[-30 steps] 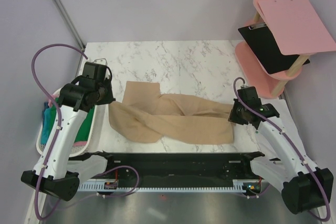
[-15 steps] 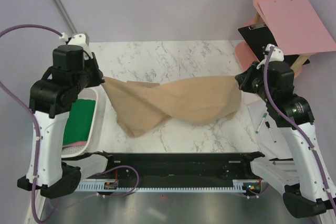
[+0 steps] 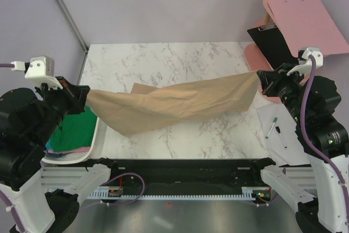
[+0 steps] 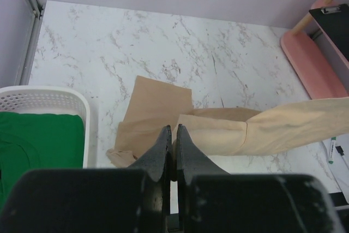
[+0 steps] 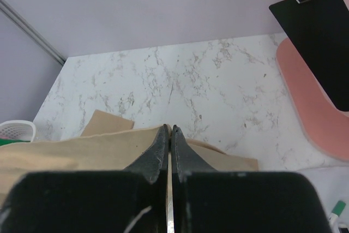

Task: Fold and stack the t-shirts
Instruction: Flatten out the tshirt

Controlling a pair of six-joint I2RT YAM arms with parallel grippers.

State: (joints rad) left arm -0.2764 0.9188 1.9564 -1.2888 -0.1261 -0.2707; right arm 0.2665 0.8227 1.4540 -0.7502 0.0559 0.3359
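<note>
The tan t-shirt (image 3: pixel 174 105) hangs stretched in the air between my two grippers, above the marble table (image 3: pixel 163 61). My left gripper (image 3: pixel 84 95) is shut on its left end, over the basket's edge. My right gripper (image 3: pixel 262 83) is shut on its right end, near the table's right side. In the left wrist view the shirt (image 4: pixel 163 113) runs right from my shut gripper (image 4: pixel 173 129). In the right wrist view the cloth (image 5: pixel 82 151) runs left from my shut gripper (image 5: pixel 169 129). A green t-shirt (image 3: pixel 76 126) lies in the basket over teal and pink ones (image 3: pixel 68 149).
A white slatted basket (image 3: pixel 98 135) stands at the table's left edge. A pink stand (image 3: pixel 272 69) with a black clipboard (image 3: pixel 278 45) and a pink clipboard (image 3: pixel 308 25) is at the back right. A paper sheet with pens (image 3: pixel 275 129) lies at the right.
Both arms have risen and spread apart, lifting the tan t-shirt off the table and stretching it taut between them. The left gripper moved left, the right one right.
</note>
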